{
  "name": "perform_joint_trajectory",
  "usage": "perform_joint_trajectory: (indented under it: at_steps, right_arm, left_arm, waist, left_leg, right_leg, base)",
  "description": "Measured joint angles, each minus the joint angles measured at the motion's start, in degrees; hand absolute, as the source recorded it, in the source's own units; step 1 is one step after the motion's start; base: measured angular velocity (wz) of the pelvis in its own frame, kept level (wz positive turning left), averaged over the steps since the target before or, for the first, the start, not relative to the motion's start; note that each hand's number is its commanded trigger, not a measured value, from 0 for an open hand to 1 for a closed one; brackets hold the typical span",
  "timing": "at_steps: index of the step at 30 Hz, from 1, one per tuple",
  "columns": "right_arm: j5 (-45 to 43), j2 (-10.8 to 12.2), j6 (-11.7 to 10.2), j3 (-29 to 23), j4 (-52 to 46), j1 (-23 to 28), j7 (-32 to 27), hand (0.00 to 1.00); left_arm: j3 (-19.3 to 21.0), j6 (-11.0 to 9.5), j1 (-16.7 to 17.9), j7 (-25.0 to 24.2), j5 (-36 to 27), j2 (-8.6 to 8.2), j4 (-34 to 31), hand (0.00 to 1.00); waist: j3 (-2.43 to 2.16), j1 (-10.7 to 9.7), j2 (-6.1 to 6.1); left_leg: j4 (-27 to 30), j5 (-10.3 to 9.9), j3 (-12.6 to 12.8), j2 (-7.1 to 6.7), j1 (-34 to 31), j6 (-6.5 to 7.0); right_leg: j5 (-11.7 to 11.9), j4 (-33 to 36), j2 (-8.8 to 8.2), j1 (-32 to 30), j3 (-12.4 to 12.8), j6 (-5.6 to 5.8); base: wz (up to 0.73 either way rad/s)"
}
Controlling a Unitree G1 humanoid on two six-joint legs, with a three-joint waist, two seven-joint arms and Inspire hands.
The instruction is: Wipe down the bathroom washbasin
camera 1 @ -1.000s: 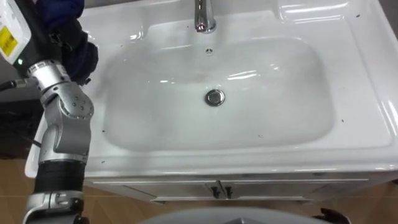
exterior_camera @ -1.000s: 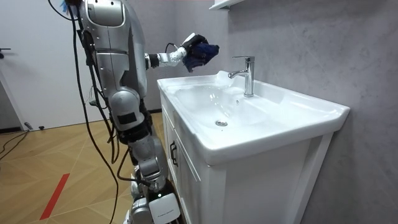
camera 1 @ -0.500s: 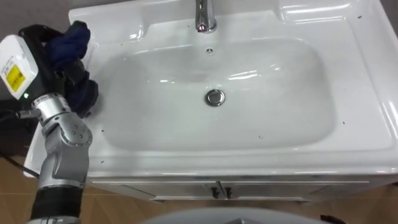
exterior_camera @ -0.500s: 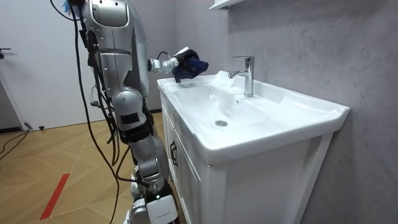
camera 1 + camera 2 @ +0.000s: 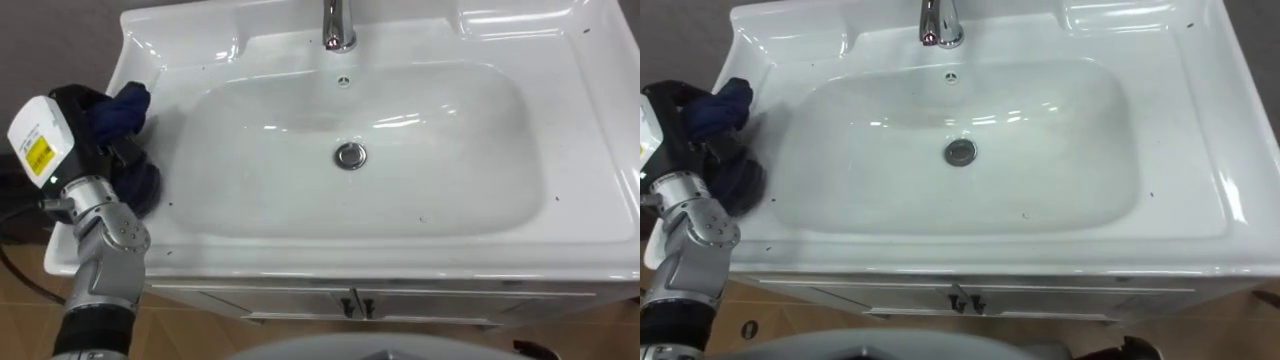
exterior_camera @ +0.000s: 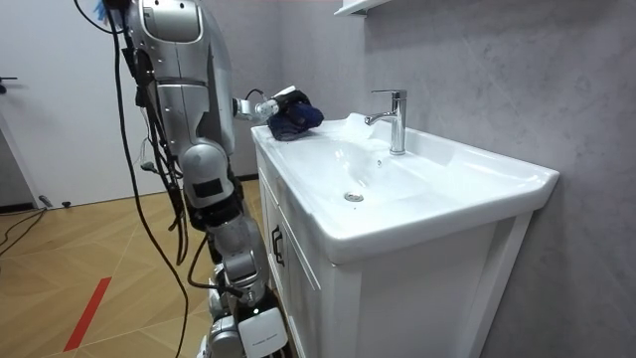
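At left rim: left hand [image 5: 93, 138] on the basin [image 5: 585, 110] ledge.
Fingers: curled round a bunched dark-blue cloth [image 5: 130, 104].
Drain [image 5: 349, 155]: well to the fingers' right.
Faucet [image 5: 338, 28]: beyond the fingers, rightward.

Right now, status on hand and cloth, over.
Left hand shut on blue cloth. Cloth at left rim of basin, not yet inside. Nothing in the way.

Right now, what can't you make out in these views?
- Faucet: spout and lever are cut off by the eye views' top edge.
- Basin: the left rim is hidden under the cloth and the left hand gripping it. Whether the cloth touches the rim is unclear, even in the room view.
- Dark specks: too small to identify.
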Motion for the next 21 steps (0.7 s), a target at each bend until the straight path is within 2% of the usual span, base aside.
perform_joint_trajectory:
  at_steps: [21]
  right_arm:
    - [0.3,-0.1,0.1,0.5,-0.5,0.3,-0.2,0.0]
  left_arm:
    - [0.0,0.1,0.0,0.1,0.2,-0.03,-0.4,0.0]
  waist:
    - [0.0,0.8,0.03]
  left_leg:
    - [0.0,0.0,0.0,-0.01,-0.1,0.0]
  right_leg:
    - [0.0,-0.1,0.02,0.1,0.1,0.01]
  base:
    - [0.0]
